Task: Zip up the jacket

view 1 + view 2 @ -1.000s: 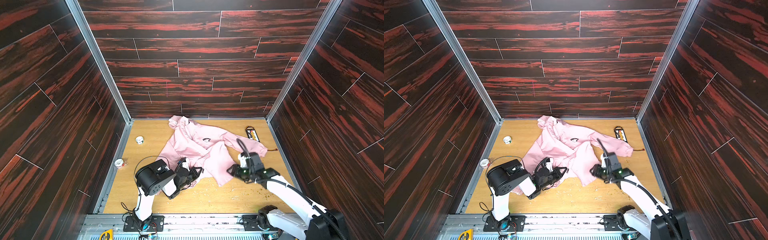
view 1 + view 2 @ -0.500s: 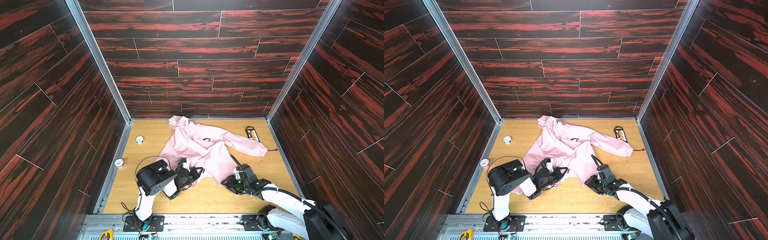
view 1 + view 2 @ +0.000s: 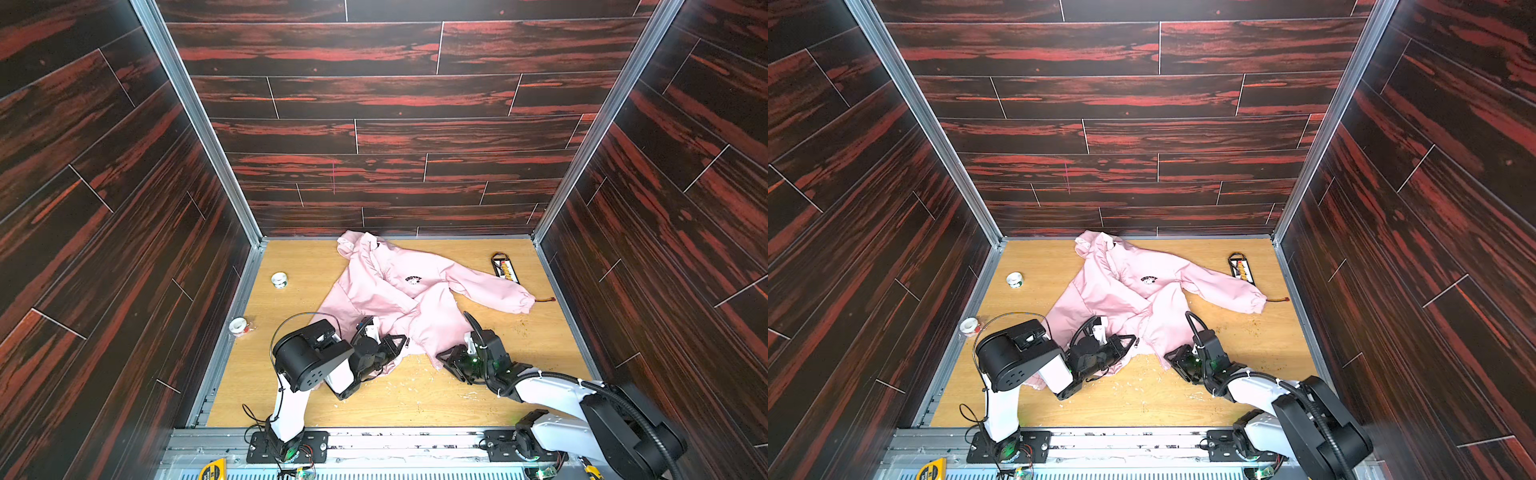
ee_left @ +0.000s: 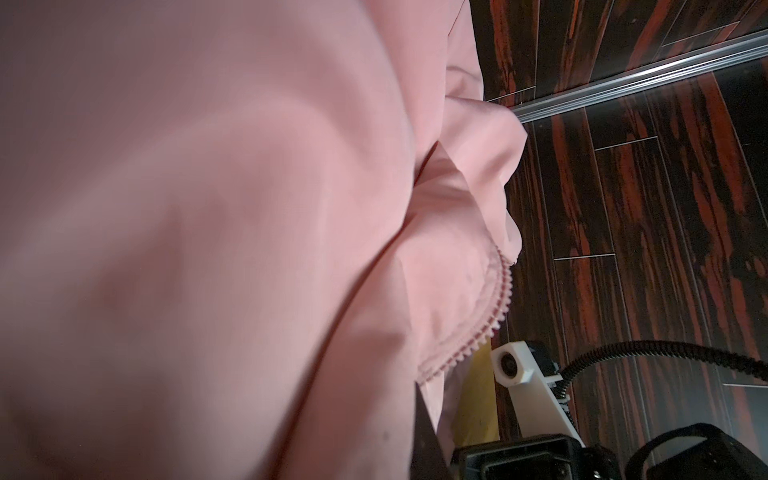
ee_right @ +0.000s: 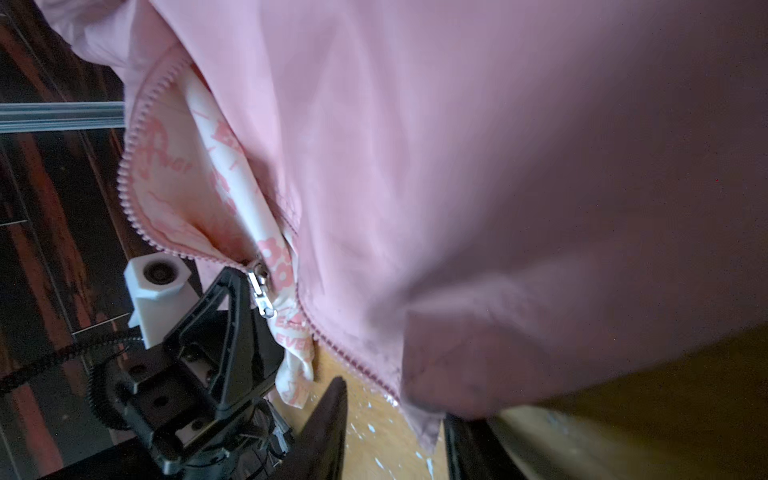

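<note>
Jacket (image 3: 399,291) lies face up and unzipped on the wood surface (image 3: 415,399), hood toward the back wall, hem toward the arms.

Left claw (image 3: 403,341) is closed on the hem edge of one front panel, right by the zipper slider (image 5: 262,291). The open teeth (image 5: 137,166) curve away from it.

Right claw (image 3: 449,363) is low at the other panel's bottom corner. Jaws are apart with the corner between them, nothing pinched yet.

Step in hand, as I read it: getting hold of both zipper ends, no teeth joined.

Next move needs the right claw to pinch that corner close to the zipper tape, then bring its end up to the slider and seat it. The fabric is limp, so a grip too far from the tape will likely let the end droop.
</note>
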### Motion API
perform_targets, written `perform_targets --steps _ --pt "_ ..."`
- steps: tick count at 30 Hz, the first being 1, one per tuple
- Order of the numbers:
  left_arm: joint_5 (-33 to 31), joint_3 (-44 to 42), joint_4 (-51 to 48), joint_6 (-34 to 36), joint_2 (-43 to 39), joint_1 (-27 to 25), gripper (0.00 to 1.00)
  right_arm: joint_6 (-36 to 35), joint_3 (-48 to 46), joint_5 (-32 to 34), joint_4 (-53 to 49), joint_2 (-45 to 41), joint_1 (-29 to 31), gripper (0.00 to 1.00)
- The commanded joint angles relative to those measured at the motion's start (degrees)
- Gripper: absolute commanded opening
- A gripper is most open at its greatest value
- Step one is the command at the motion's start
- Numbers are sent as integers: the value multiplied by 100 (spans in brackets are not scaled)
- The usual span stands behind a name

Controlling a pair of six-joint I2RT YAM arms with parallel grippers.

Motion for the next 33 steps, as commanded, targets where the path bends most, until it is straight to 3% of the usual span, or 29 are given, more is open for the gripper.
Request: perform_targets --steps 1,7,15,24,33 --pt "-53 -65 133 -44 -48 -38 0 277 -317 311 -122 161 20 38" --pt "-54 -53 133 -62 -26 -52 0 237 -457 123 344 87 28 31" --pt "-63 -31 135 -70 -25 -71 0 430 -1014 84 1428 -235 99 33" --pt "-89 -67 134 -61 -26 -103 0 349 -840 263 1626 -605 96 38" --pt "-89 -58 133 -66 -18 -128 0 326 -884 505 1152 -953 89 39"
